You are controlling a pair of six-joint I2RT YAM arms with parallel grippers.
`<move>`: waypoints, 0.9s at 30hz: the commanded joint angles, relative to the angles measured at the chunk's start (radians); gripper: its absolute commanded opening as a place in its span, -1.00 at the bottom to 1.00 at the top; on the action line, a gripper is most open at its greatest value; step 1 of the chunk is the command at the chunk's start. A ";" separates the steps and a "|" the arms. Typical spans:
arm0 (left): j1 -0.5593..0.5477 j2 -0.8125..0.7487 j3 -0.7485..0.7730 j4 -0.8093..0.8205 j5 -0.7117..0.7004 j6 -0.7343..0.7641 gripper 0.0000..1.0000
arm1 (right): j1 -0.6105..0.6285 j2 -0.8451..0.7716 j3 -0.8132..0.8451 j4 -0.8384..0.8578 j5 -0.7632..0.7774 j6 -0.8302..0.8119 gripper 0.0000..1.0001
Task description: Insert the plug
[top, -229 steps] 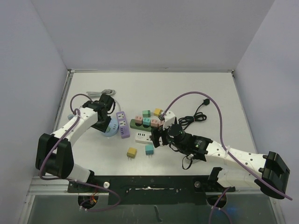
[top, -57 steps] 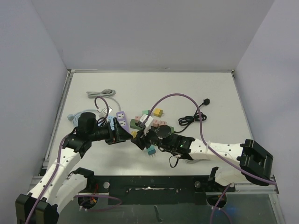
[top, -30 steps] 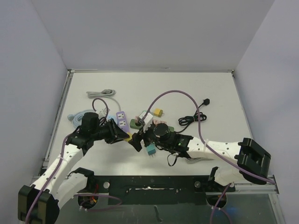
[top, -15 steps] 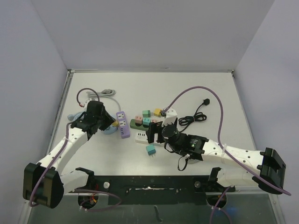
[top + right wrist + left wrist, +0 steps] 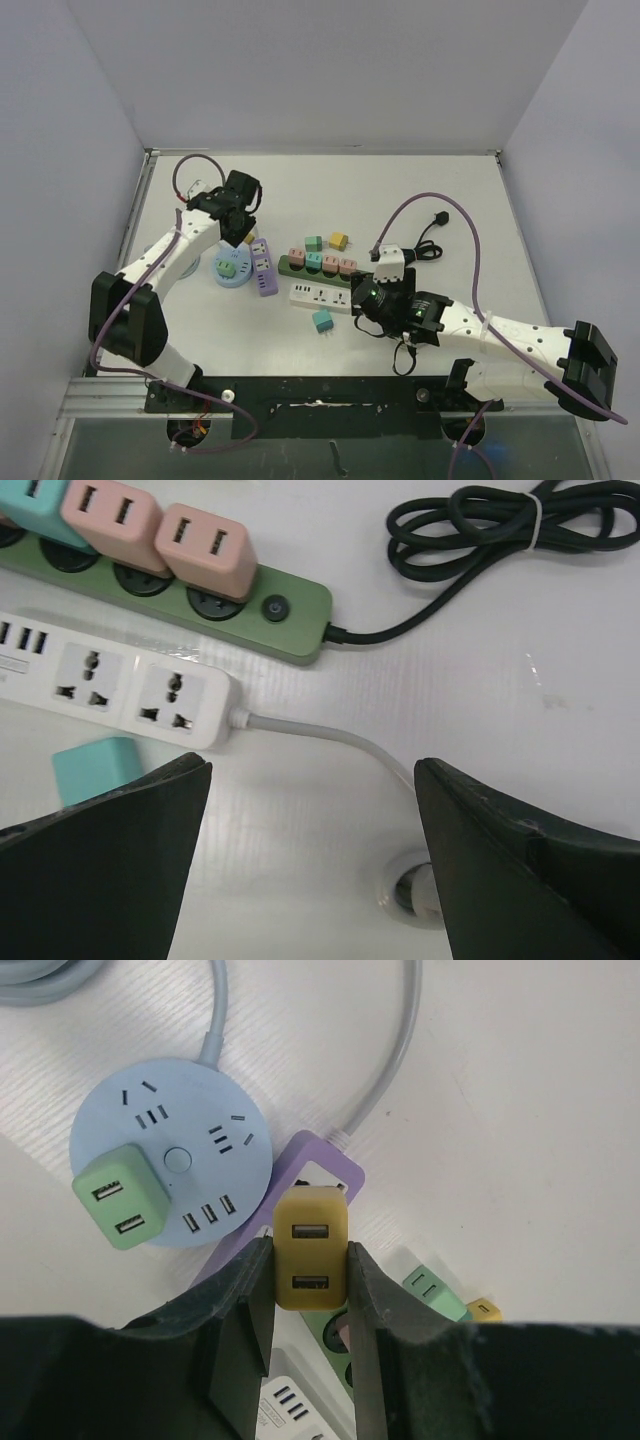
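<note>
- Left gripper [image 5: 308,1265] clamped on yellow plug [image 5: 311,1248], USB face up, positioned over purple power strip [image 5: 263,268] for insertion.
- Right gripper [image 5: 310,860] spread wide, empty, above counter [image 5: 450,680].

green strip [image 5: 305,622] with pink adapters [image 5: 205,545] | white strip [image 5: 130,685] just beside it | black cable [image 5: 500,515] coiled | loose teal adapter [image 5: 95,768]

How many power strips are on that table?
4: a round blue one at left, a purple strip beside it, a green strip mid-table, a white strip in front of that. More could be hidden from view.
</note>
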 commanded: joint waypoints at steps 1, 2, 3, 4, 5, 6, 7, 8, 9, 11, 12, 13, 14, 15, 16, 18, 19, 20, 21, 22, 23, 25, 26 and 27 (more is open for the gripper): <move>-0.022 0.046 0.133 -0.257 -0.139 -0.162 -0.86 | -0.012 -0.025 0.056 -0.117 0.138 0.030 0.70; -0.020 0.053 0.141 -0.264 -0.148 -0.166 -0.86 | -0.011 -0.023 0.052 -0.114 0.149 0.021 0.70; -0.020 0.059 0.144 -0.266 -0.151 -0.167 -0.86 | -0.013 -0.022 0.049 -0.109 0.157 0.010 0.70; -0.017 0.068 0.145 -0.266 -0.148 -0.170 -0.86 | -0.014 -0.020 0.047 -0.104 0.159 -0.006 0.71; -0.017 0.082 0.144 -0.268 -0.141 -0.179 -0.86 | -0.015 -0.017 0.044 -0.099 0.163 -0.017 0.71; -0.017 0.093 0.144 -0.272 -0.137 -0.190 -0.86 | -0.015 -0.016 0.043 -0.096 0.164 -0.029 0.71; -0.016 0.103 0.145 -0.274 -0.135 -0.200 -0.86 | -0.016 -0.014 0.038 -0.089 0.166 -0.044 0.71; -0.014 0.113 0.149 -0.278 -0.133 -0.210 -0.86 | -0.016 -0.012 0.031 -0.083 0.168 -0.061 0.71; -0.012 0.122 0.155 -0.281 -0.133 -0.215 -0.86 | -0.016 -0.012 0.026 -0.078 0.171 -0.074 0.71; -0.008 0.140 0.176 -0.293 -0.148 -0.218 -0.86 | -0.019 -0.011 0.018 -0.068 0.178 -0.091 0.71; -0.007 0.151 0.190 -0.304 -0.159 -0.222 -0.86 | -0.020 -0.011 0.016 -0.064 0.178 -0.096 0.71; -0.004 0.165 0.203 -0.316 -0.167 -0.222 -0.86 | -0.022 -0.011 0.015 -0.059 0.178 -0.099 0.72; 0.000 0.179 0.219 -0.333 -0.173 -0.228 -0.86 | -0.023 -0.011 0.012 -0.056 0.179 -0.100 0.72; 0.001 0.195 0.231 -0.342 -0.178 -0.226 -0.86 | -0.024 -0.011 0.010 -0.051 0.180 -0.100 0.72; 0.003 0.209 0.247 -0.363 -0.183 -0.229 -0.86 | -0.025 -0.012 0.004 -0.045 0.179 -0.100 0.72; 0.000 0.233 0.268 -0.390 -0.197 -0.236 -0.86 | -0.028 -0.012 -0.003 -0.036 0.177 -0.101 0.72; -0.002 0.246 0.278 -0.404 -0.208 -0.241 -0.86 | -0.030 -0.014 -0.005 -0.035 0.178 -0.101 0.72; -0.004 0.254 0.285 -0.416 -0.223 -0.246 -0.86 | -0.031 -0.013 -0.007 -0.035 0.179 -0.101 0.72; -0.006 0.263 0.293 -0.428 -0.232 -0.250 -0.86 | -0.033 -0.013 -0.008 -0.033 0.181 -0.102 0.73; -0.006 0.272 0.301 -0.442 -0.234 -0.260 -0.86 | -0.038 -0.015 -0.010 -0.031 0.181 -0.104 0.73; -0.006 0.279 0.307 -0.449 -0.237 -0.262 -0.86 | -0.040 -0.015 -0.010 -0.029 0.182 -0.109 0.73; -0.008 0.288 0.306 -0.459 -0.239 -0.272 -0.86 | -0.046 -0.017 -0.012 -0.027 0.183 -0.116 0.73; -0.008 0.291 0.300 -0.451 -0.235 -0.273 -0.86 | -0.048 -0.016 -0.012 -0.026 0.183 -0.119 0.73; -0.008 0.295 0.293 -0.440 -0.227 -0.272 -0.86 | -0.051 -0.017 -0.012 -0.027 0.182 -0.120 0.73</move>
